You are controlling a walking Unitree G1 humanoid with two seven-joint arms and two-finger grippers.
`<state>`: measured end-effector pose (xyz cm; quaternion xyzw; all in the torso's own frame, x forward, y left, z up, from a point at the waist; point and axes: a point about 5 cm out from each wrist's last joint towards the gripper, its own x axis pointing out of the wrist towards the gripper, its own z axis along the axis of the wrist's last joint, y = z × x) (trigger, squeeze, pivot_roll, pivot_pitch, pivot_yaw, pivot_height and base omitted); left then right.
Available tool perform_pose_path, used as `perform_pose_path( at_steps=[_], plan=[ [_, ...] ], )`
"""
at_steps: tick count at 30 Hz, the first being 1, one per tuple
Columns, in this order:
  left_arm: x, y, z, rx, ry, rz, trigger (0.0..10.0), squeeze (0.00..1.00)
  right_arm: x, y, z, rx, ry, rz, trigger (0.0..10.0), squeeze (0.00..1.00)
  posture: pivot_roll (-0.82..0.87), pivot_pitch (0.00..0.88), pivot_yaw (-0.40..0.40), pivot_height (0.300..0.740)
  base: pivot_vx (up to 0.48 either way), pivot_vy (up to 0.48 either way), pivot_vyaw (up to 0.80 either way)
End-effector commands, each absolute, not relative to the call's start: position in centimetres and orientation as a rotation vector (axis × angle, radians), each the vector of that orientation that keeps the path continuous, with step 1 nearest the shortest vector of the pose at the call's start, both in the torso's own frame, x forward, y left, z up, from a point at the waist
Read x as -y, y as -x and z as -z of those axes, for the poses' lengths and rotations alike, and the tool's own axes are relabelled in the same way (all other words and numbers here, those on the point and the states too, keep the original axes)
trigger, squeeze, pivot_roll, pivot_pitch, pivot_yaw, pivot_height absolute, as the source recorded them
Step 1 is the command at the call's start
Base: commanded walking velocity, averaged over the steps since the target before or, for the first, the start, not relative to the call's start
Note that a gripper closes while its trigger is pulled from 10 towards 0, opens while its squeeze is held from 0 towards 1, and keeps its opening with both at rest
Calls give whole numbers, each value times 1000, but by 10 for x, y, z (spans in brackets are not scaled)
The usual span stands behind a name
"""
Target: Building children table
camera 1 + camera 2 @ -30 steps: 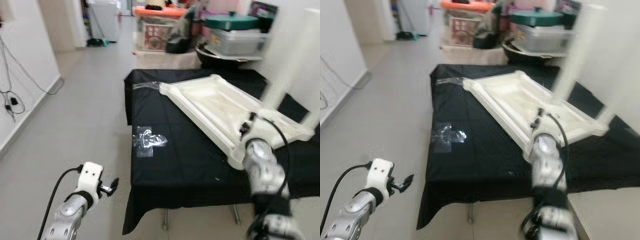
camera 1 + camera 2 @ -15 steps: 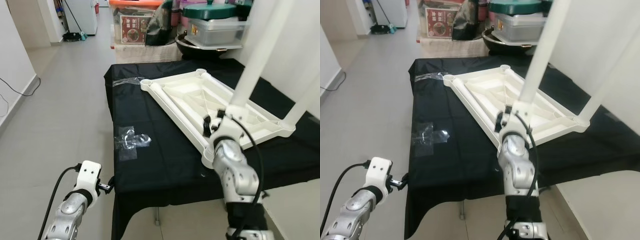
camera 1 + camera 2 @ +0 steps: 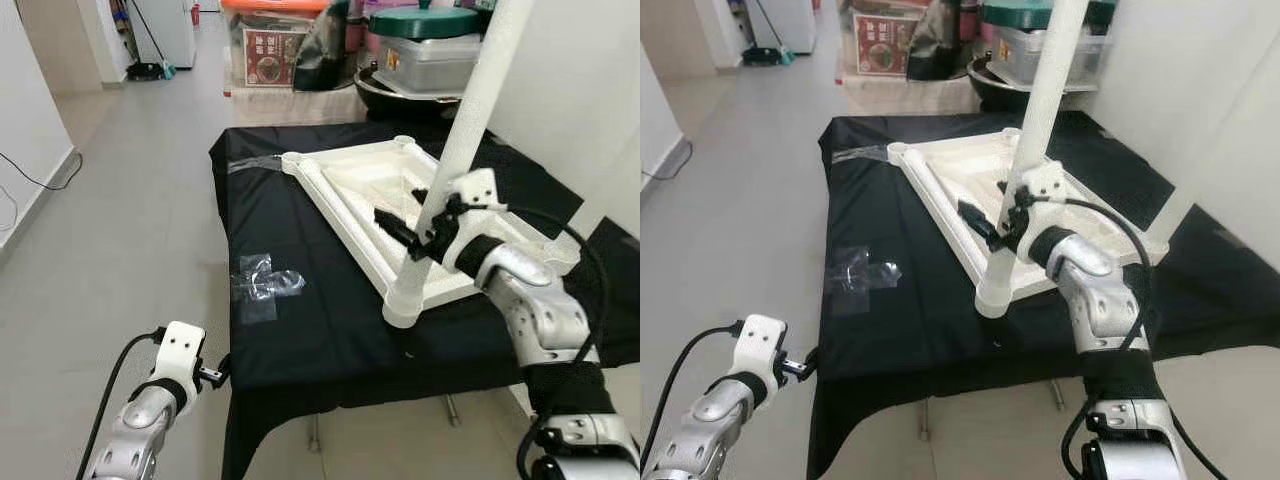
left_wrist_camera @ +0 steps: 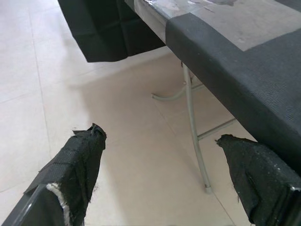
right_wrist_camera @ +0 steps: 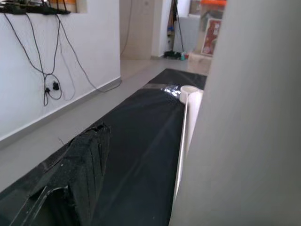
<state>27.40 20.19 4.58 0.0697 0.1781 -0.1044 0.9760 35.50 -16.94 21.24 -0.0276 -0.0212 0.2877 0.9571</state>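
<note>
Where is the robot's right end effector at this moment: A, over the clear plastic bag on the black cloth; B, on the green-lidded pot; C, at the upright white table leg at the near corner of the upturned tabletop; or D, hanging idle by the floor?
C: the right end effector is up against the white table leg standing at the near corner of the upturned tabletop.

Tabletop (image 3: 350, 190) on table (image 3: 300, 330); leg (image 3: 455, 150) upright.
</note>
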Motion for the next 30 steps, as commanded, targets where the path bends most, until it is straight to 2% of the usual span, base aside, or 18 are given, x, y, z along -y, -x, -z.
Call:
perform_pose_path(
  at_steps=[1, 2, 3, 4, 8, 11, 13, 16, 17, 18, 19, 21, 24, 25, 27, 28, 29, 30],
  plan=[
    [-196, -277, -48, -350, -134, 227, 10000, 0, 144, -362, -195, -26, 62, -641, 8588, 0, 42, 0, -84, 740, 0, 0, 0],
    [-195, -277, -49, -345, -133, 230, 10000, 0, 140, -364, -194, -25, 60, -663, 8588, 0, 42, 0, -84, 740, 0, 0, 0],
    [-194, -277, -51, -341, -133, 231, 10000, 0, 136, -367, -193, -23, 51, -673, 2784, 0, 50, 0, -91, 740, 0, 0, 0],
    [-195, -277, -52, -334, -130, 229, 10000, 0, 137, -373, -192, -24, 23, -642, 0, 0, 52, 0, -92, 740, 0, 0, 0],
    [-198, -276, -53, -329, -128, 222, 10000, 0, 145, -379, -189, -25, 21, -555, 0, 0, 52, 0, -92, 740, 0, 0, 0],
    [-199, -274, -54, -327, -127, 216, 10000, 0, 169, -389, -184, -89, 3, -237, 0, 0, 51, 0, -99, 740, 0, 0, 0],
    [-200, -272, -52, -330, -124, 211, 10000, 0, 197, -381, -176, -140, -17, 175, 0, 0, 43, 0, -93, 740, 0, 0, 0],
    [-199, -271, -51, -335, -121, 213, 10000, 0, 197, -363, -183, -64, -19, 370, 0, 0, 41, 0, -82, 740, 0, 0, 0],
    [-198, -271, -50, -337, -121, 219, 10000, 0, 173, -355, -191, -25, -31, 300, 2392, 0, 31, 0, -72, 740, 0, 0, 0],
    [-198, -271, -50, -339, -121, 224, 10000, 0, 155, -350, -196, 0, -42, 234, 2392, 0, 31, 0, -72, 740, 0, 0, 0],
    [-197, -272, -50, -340, -121, 230, 10000, 0, 136, -344, -203, 25, -60, 180, 10000, 0, 26, 0, -69, 740, 0, 0, 0],
    [-196, -274, -51, -340, -123, 236, 10000, 0, 105, -336, -212, 57, -117, 56, 10000, 0, 23, 0, -68, 740, 0, 0, 0],
    [-196, -274, -51, -339, -124, 238, 10000, 0, 98, -334, -215, 69, -142, 27, 10000, 0, 23, 0, -69, 740, 0, 0, 0],
    [-196, -275, -52, -338, -124, 238, 10000, 0, 95, -333, -221, 93, -149, 5, 10000, 1000, 24, 0, -69, 740, 0, 0, 0],
    [-196, -276, -53, -335, -124, 239, 10000, 0, 102, -339, -235, 119, -111, -10, 10000, 1000, 23, 0, -69, 740, 0, 0, 0],
    [-196, -276, -53, -335, -123, 239, 10000, 0, 109, -345, -244, 130, -87, -37, 10000, 733, 20, 0, -72, 740, 0, 0, 0],
    [-197, -275, -53, -335, -123, 239, 10000, 0, 115, -348, -253, 141, -74, -63, 10000, 0, 20, 0, -72, 740, 0, 0, 0],
    [-197, -274, -52, -337, -122, 239, 10000, 0, 121, -348, -261, 153, -56, -78, 10000, 0, 15, 0, -73, 740, 0, 0, 0]
  ],
)
